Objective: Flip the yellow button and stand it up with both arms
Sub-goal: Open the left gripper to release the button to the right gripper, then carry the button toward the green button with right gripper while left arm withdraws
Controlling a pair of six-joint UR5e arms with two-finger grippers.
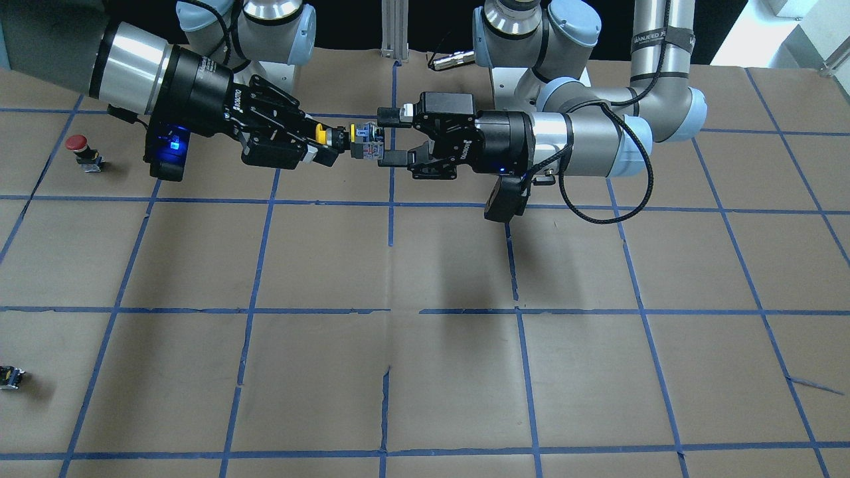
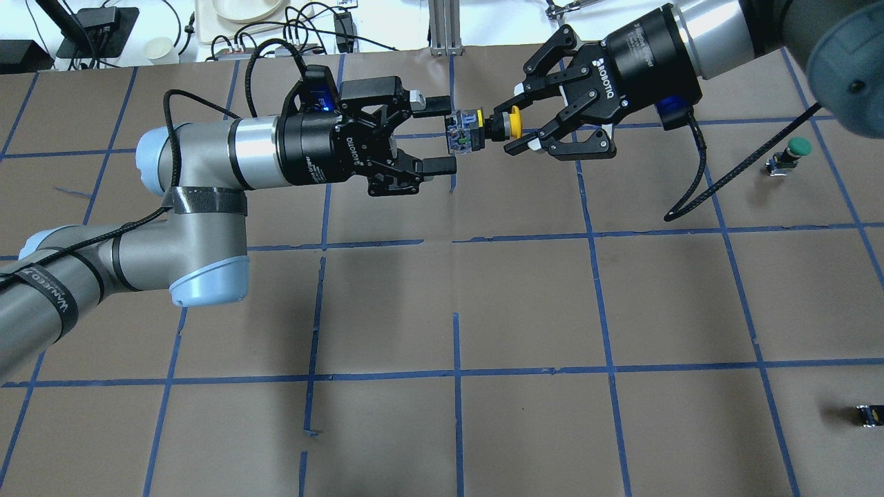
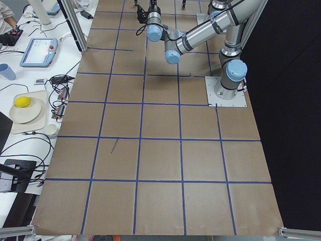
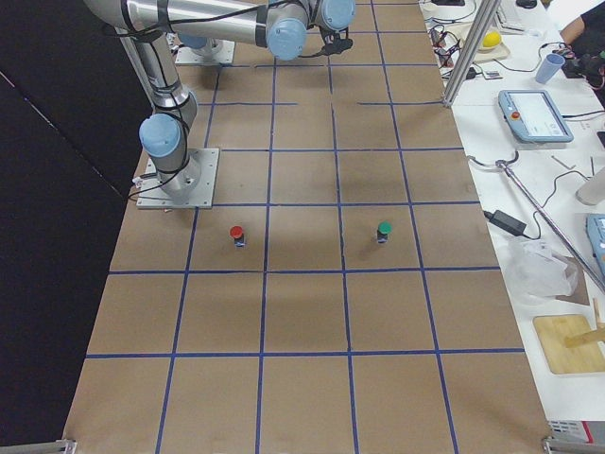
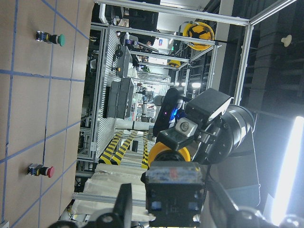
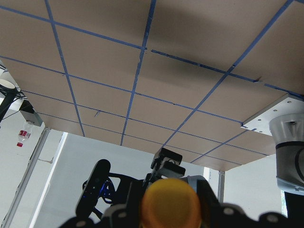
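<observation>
The yellow button (image 2: 514,125) hangs level in the air over the table's far middle, with its black-and-grey body (image 2: 462,132) pointing at the left arm. My right gripper (image 2: 519,128) is shut on the yellow cap. My left gripper (image 2: 442,134) is open, its fingers (image 2: 438,104) standing wide on either side, and the body's end sits just at their tips. In the front-facing view the button (image 1: 364,141) shows between the right gripper (image 1: 317,141) and the left gripper (image 1: 393,137). The left wrist view shows the body (image 5: 173,194) close up. The right wrist view shows the cap (image 6: 172,206).
A red-capped button (image 1: 78,149) stands on the robot's right side near the base. A green-capped button (image 2: 791,155) stands at the table's right. Brown paper with a blue tape grid (image 2: 456,241) covers the table.
</observation>
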